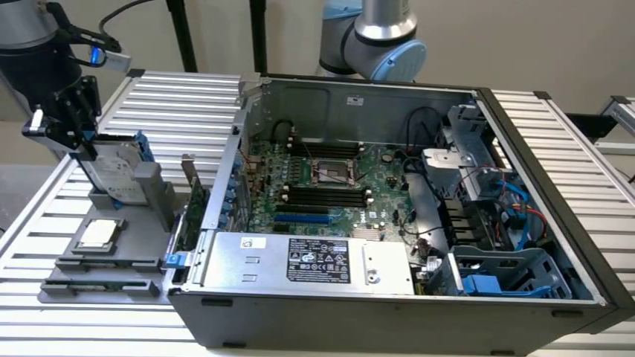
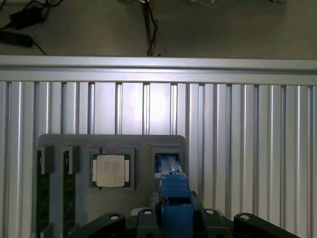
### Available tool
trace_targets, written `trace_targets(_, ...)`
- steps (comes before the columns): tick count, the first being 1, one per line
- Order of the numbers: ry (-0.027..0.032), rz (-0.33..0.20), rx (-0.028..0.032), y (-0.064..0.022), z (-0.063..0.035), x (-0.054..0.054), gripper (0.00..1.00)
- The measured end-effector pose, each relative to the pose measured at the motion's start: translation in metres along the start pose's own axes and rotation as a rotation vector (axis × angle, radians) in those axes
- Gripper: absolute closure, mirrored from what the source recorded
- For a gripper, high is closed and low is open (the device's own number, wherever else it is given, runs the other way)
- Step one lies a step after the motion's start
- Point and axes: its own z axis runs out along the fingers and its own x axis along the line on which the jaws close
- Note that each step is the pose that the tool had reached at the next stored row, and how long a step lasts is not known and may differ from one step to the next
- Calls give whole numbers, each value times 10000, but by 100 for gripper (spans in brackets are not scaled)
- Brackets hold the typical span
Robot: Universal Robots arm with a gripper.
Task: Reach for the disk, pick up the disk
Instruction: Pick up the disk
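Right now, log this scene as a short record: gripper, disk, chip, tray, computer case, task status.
gripper: at the disk's upper end, at the exterior view's left
disk: standing on edge in its blue carrier, lower end in a slot of the tray
chip: flat on the same tray, beside the disk, apart from it
tray: grey, on the slatted table
computer case: open, motherboard exposed
task status: disk reached, not lifted clear of the slot
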Motion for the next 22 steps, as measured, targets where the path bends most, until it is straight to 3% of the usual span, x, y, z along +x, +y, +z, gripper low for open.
trace_targets(10,-5,0,-1,-7,-160,-2,67)
trace_targets(22,-6,0,3,-4,-655,-8,67)
